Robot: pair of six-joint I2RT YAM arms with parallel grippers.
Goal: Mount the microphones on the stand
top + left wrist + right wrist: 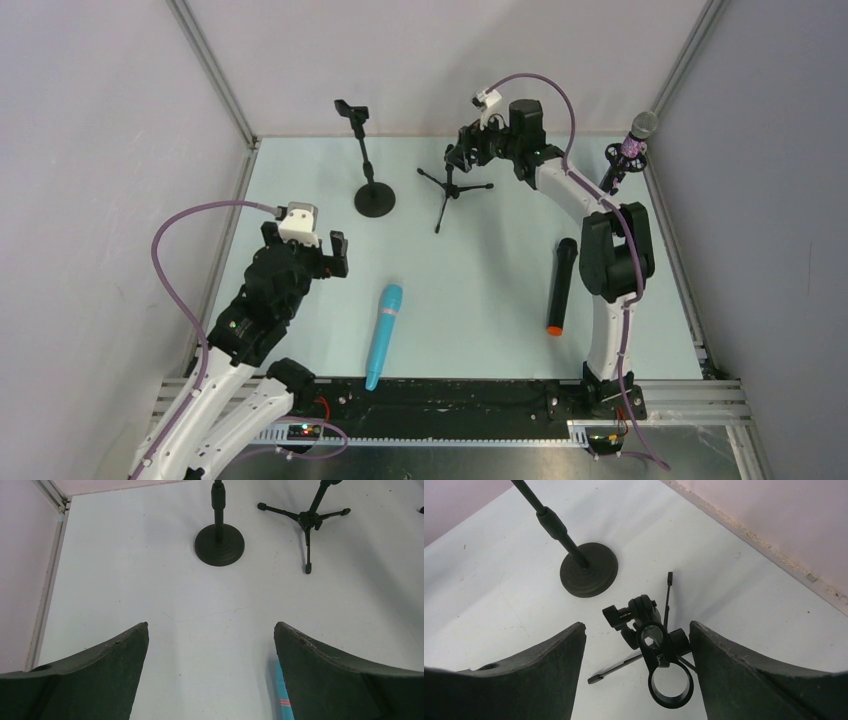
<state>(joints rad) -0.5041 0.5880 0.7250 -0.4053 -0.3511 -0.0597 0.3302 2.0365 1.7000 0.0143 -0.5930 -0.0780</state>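
Purple microphone (pixel 641 128) clipped upper right; turquoise microphone (pixel 384 333), black microphone (pixel 562 283) lie on counter (pixel 470 290); both my jaws wide, empty

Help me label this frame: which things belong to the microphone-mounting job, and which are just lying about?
Job: turquoise microphone; black microphone with orange end; purple microphone, already mounted; round-base stand; tripod stand.
Lying about: nothing loose; only the enclosure frame.

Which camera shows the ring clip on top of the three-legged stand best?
The right wrist view: the ring clip sits large between the open jaws of the right gripper. Top external shows it tiny, half lost against that gripper. Left wrist shows only the tripod legs.
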